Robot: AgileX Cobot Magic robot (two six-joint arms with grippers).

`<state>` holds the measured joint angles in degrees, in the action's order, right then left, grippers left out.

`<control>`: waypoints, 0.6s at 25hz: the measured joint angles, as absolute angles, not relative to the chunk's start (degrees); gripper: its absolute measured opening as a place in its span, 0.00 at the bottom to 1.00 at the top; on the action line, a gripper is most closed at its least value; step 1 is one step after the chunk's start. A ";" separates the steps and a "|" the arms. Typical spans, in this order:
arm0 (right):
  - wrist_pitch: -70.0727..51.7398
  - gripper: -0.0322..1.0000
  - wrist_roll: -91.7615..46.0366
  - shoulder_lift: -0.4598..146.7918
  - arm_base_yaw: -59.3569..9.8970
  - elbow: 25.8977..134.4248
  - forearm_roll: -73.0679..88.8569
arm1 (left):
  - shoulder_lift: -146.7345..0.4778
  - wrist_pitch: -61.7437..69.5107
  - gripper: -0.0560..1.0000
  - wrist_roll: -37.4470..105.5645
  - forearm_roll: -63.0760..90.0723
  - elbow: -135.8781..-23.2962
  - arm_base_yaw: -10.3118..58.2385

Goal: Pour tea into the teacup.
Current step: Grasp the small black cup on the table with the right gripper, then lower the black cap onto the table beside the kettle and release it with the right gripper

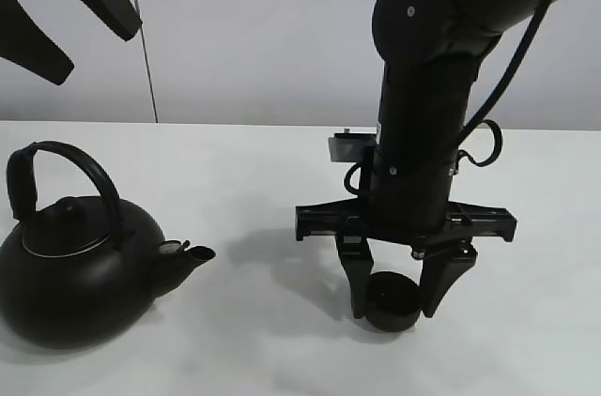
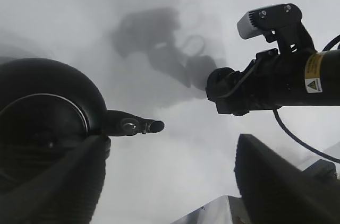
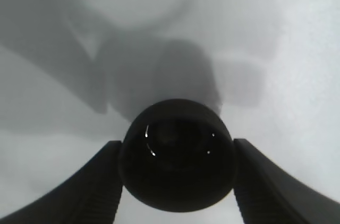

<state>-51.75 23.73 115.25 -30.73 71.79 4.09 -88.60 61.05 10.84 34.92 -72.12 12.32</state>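
Right end effector [image 1: 394, 310] is clamped on the teacup [image 1: 390, 291], one finger on each side of the little black bowl. The right wrist view shows both fingers pressed against its round wall. The cup is on the near half of the tabletop [image 1: 244, 171], a bit right of the middle. It looks like it's sitting on the surface and not lifted, but I can't say for sure from these angles.

Left end effector [image 1: 94, 56] is up high over the left side of the tabletop, spread wide and empty. The kettle [image 1: 75, 274] is right below it, near the left edge. Its arched handle [image 1: 66, 159] is up and its spout [image 1: 192, 255] points toward the cup. Nothing is touching the kettle.

Progress-wise, I'd call this very early. The only thing sorted so far is the grip on the cup. No tea has been poured as far as I can see. The inside of the cup is dark with a few glints, so it's probably dry, but black on black is hard to read.

What's left is basically the whole job. The left side has to come down and grab the handle, lift the kettle, and get the spout over the cup. Right now the spout and the cup are well apart, with bare tabletop between them. Then comes the tilt and pour, and that kettle looks heavy, so it could swing if the hold on the handle is loose.
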 joint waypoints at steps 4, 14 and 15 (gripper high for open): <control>-55.23 0.42 21.99 115.35 -30.73 77.16 5.06 | -88.60 61.05 0.53 10.84 34.92 -72.12 12.32; -58.02 0.42 15.82 115.35 -31.45 84.72 11.39 | -88.60 61.05 0.53 10.84 34.92 -72.12 12.32; -57.96 0.42 15.44 115.40 -32.15 84.72 11.47 | -88.60 61.05 0.53 10.84 34.92 -72.12 12.32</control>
